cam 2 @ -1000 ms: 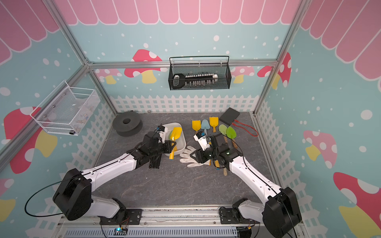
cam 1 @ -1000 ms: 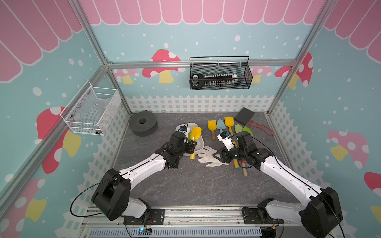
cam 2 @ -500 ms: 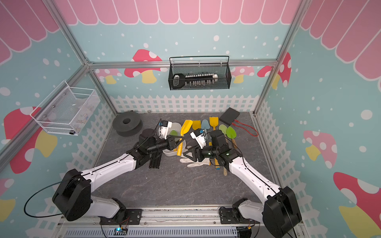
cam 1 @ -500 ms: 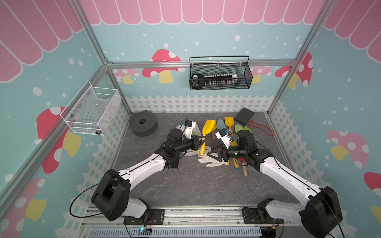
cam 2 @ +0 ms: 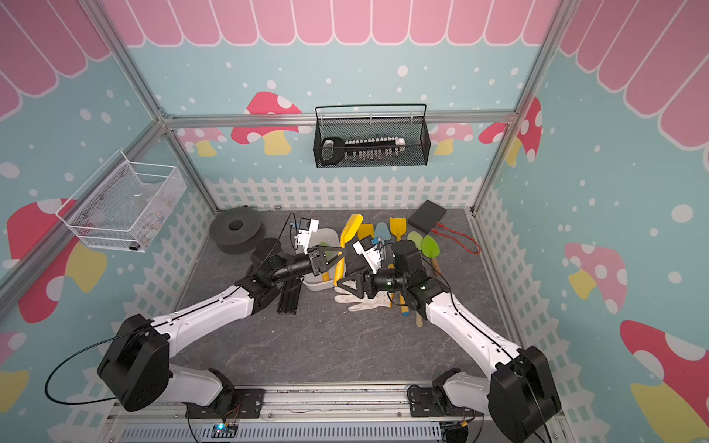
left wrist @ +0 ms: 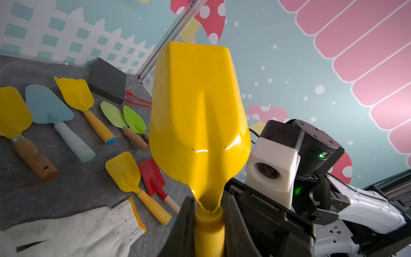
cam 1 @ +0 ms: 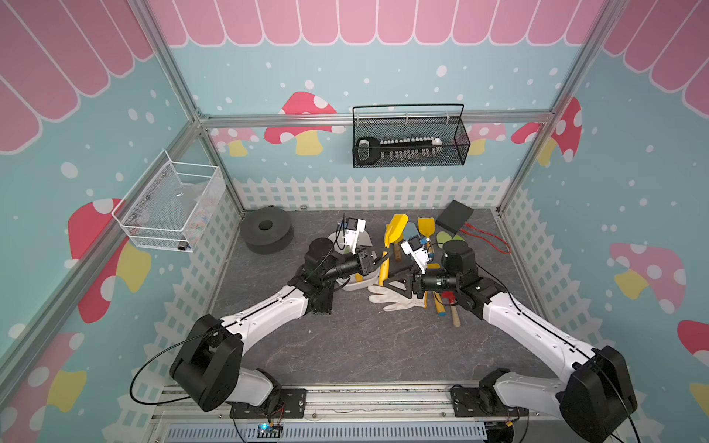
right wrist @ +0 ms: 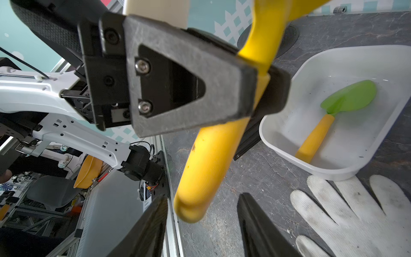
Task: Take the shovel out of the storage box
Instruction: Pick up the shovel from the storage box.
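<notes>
My left gripper (cam 1: 383,255) (cam 2: 339,255) (left wrist: 208,207) is shut on the neck of a yellow shovel (cam 1: 395,230) (cam 2: 351,230) (left wrist: 198,115). The shovel stands nearly upright, blade up, lifted just right of the white storage box (cam 1: 355,285) (cam 2: 320,285) (right wrist: 333,173). My right gripper (cam 1: 386,282) (cam 2: 339,285) (right wrist: 203,197) is open below it. The shovel's handle end (right wrist: 200,200) hangs between its fingers, apart from both. A green shovel with an orange handle (right wrist: 349,98) lies inside the box. My left arm hides much of the box in both top views.
A white glove (cam 1: 395,301) (right wrist: 355,211) lies beside the box. Several more toy shovels (cam 1: 426,230) (left wrist: 73,95) lie at the back right near a black case (cam 1: 454,216). A foam roll (cam 1: 266,234) stands back left. A black mesh basket (cam 1: 408,142) and a white wire basket (cam 1: 169,207) hang on the walls.
My left gripper has raised the yellow shovel out of the box and carried it right, blade tipped up. My right gripper has moved left under the handle end.
</notes>
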